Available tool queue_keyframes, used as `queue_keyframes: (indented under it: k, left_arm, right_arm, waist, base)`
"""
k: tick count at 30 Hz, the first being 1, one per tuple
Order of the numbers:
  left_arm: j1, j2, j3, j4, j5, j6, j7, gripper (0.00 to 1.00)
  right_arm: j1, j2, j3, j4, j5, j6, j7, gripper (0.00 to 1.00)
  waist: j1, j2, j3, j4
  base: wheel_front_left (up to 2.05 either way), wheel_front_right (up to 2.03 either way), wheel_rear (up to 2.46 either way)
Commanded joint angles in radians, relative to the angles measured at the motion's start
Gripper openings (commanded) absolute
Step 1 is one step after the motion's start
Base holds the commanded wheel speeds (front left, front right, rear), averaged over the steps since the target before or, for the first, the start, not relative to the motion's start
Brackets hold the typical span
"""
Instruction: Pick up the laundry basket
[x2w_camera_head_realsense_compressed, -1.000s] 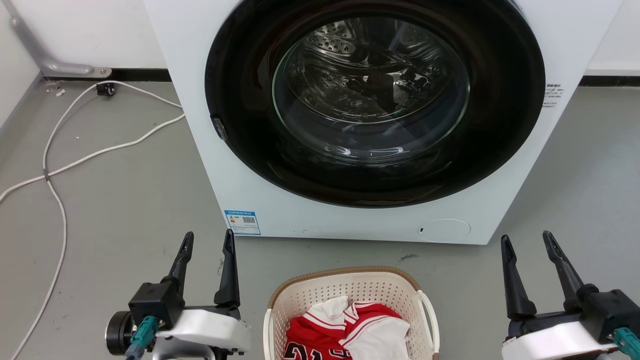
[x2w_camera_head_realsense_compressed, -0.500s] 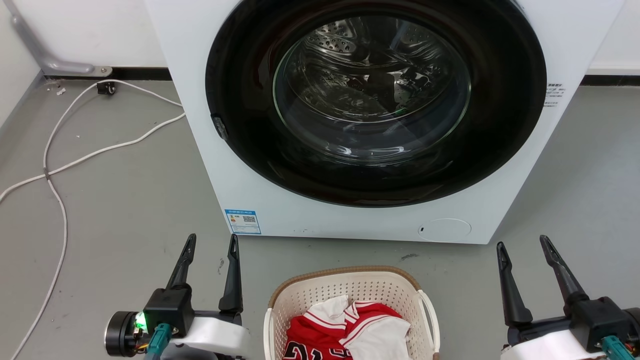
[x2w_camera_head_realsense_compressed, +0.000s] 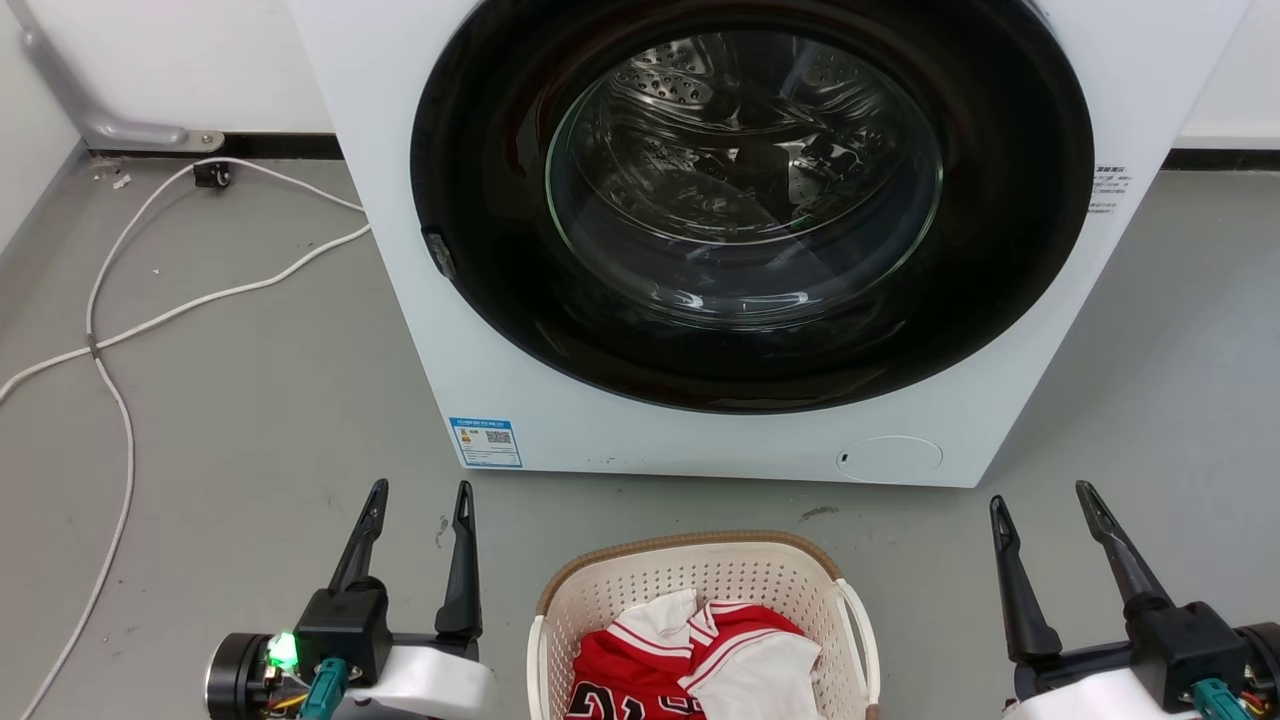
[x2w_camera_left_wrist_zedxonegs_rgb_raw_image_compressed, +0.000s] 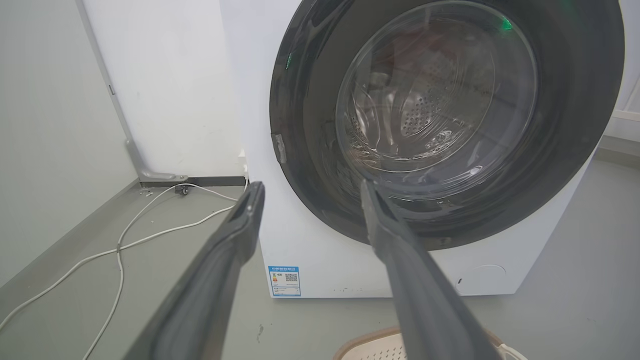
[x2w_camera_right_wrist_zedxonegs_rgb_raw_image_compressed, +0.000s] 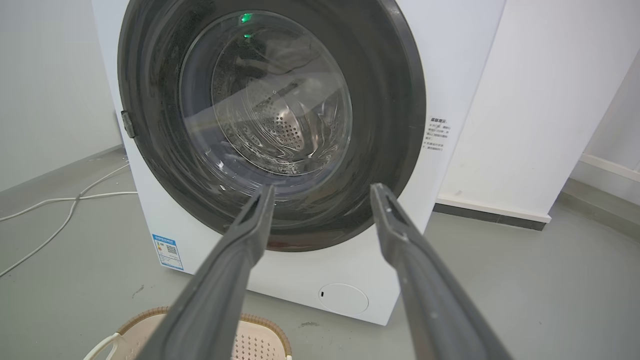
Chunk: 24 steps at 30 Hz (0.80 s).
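The laundry basket (x2w_camera_head_realsense_compressed: 700, 578) stands on the grey floor at the bottom centre of the head view, cream-white and perforated with a brown rim and white side handles. Red and white clothes (x2w_camera_head_realsense_compressed: 700, 660) lie in it. My left gripper (x2w_camera_head_realsense_compressed: 420, 492) hangs open to the basket's left, apart from it, with nothing between its fingers. To the basket's right, my right gripper (x2w_camera_head_realsense_compressed: 1040, 496) is open and empty as well. The basket's rim (x2w_camera_left_wrist_zedxonegs_rgb_raw_image_compressed: 360, 347) peeks in at the bottom of the left wrist view, below my left gripper (x2w_camera_left_wrist_zedxonegs_rgb_raw_image_compressed: 310, 186). The right wrist view shows the basket (x2w_camera_right_wrist_zedxonegs_rgb_raw_image_compressed: 255, 340) under my right gripper (x2w_camera_right_wrist_zedxonegs_rgb_raw_image_compressed: 322, 187).
A white washing machine (x2w_camera_head_realsense_compressed: 620, 430) with a shut dark round door (x2w_camera_head_realsense_compressed: 745, 190) stands just behind the basket. White cables (x2w_camera_head_realsense_compressed: 120, 330) trail over the floor at the left. A wall (x2w_camera_right_wrist_zedxonegs_rgb_raw_image_compressed: 525, 100) runs behind the machine on the right.
Both grippers have slid a little down the head view, toward the robot, and stay open. The basket and the washing machine have not moved.
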<state>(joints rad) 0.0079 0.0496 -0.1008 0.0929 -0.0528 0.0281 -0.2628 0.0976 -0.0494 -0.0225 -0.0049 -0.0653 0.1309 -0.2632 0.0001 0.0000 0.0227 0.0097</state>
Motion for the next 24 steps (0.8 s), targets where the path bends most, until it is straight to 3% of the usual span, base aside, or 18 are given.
queue_keyframes:
  k: [1, 24]
  left_arm:
    - [0.008, 0.001, 0.002, 0.003, 0.0, 0.006, -0.003, 1.0]
    - [0.01, 0.001, 0.001, 0.008, 0.0, 0.008, -0.003, 1.0]
  right_arm:
    - [0.008, -0.002, -0.002, 0.003, 0.002, 0.0, -0.002, 1.0]
    - [0.006, -0.002, -0.001, 0.006, 0.001, 0.0, -0.002, 1.0]
  waist:
    - [-0.0001, 0.0, 0.0, -0.001]
    - [-0.0001, 0.0, 0.001, -0.003]
  base:
    - [0.0, 0.0, 0.0]
    - [0.0, 0.0, 0.0]
